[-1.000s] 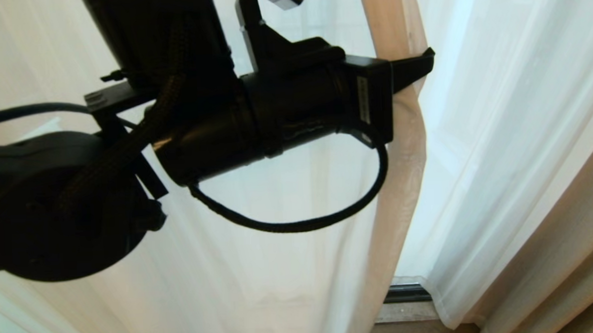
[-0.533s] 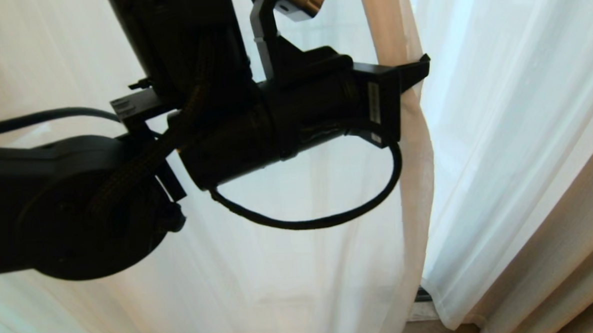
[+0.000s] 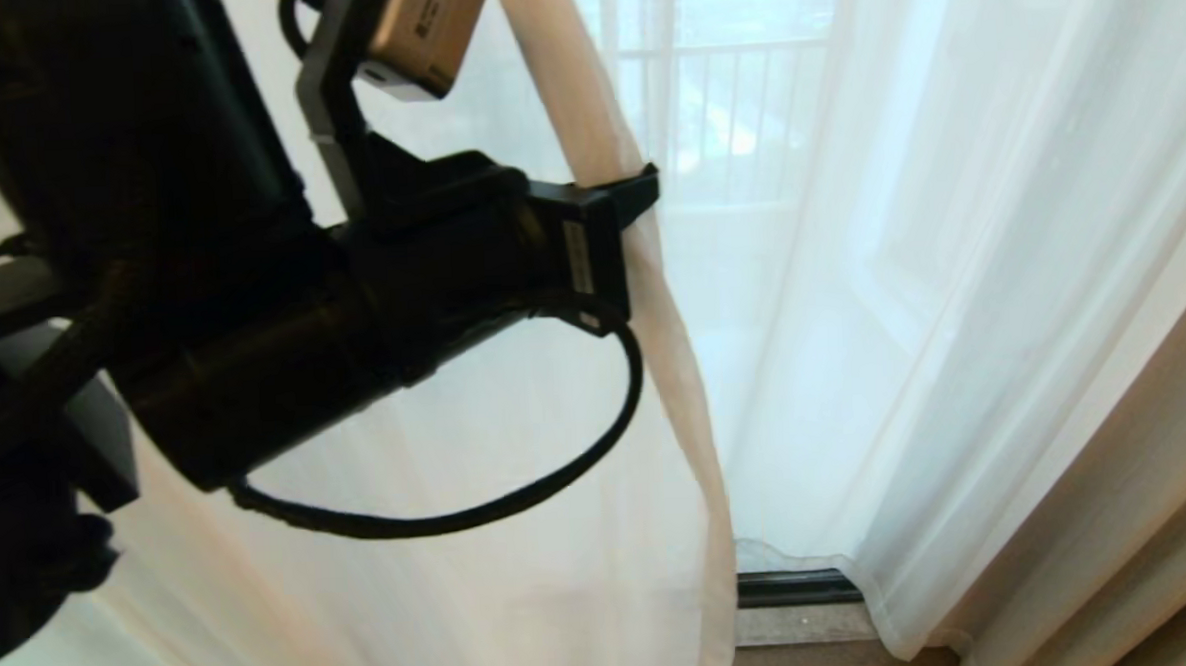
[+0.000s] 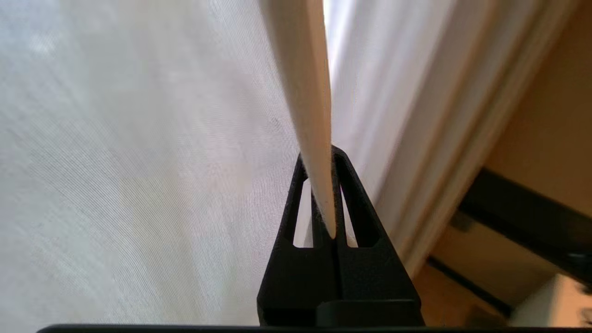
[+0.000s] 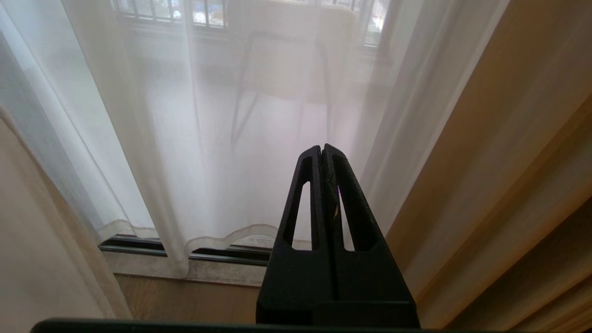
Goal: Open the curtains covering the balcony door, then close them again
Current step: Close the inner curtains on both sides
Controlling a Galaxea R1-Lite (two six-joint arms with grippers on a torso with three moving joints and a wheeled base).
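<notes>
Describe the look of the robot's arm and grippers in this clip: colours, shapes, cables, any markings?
The left arm is glossy black with thick rounded segments. A braided black cable loops under the wrist, and a small white label sits on the gripper base. A gold-toned camera box rides on a grey bracket above. The left gripper and right gripper each have matte black tapered fingers with long triangular cut-outs.

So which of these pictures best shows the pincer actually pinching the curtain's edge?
The left wrist view: the left pincer is shut on the curtain edge, seen between its fingers. The head view shows that pinch from the side, half hidden by the arm. The right wrist view shows only loose curtains.
</notes>
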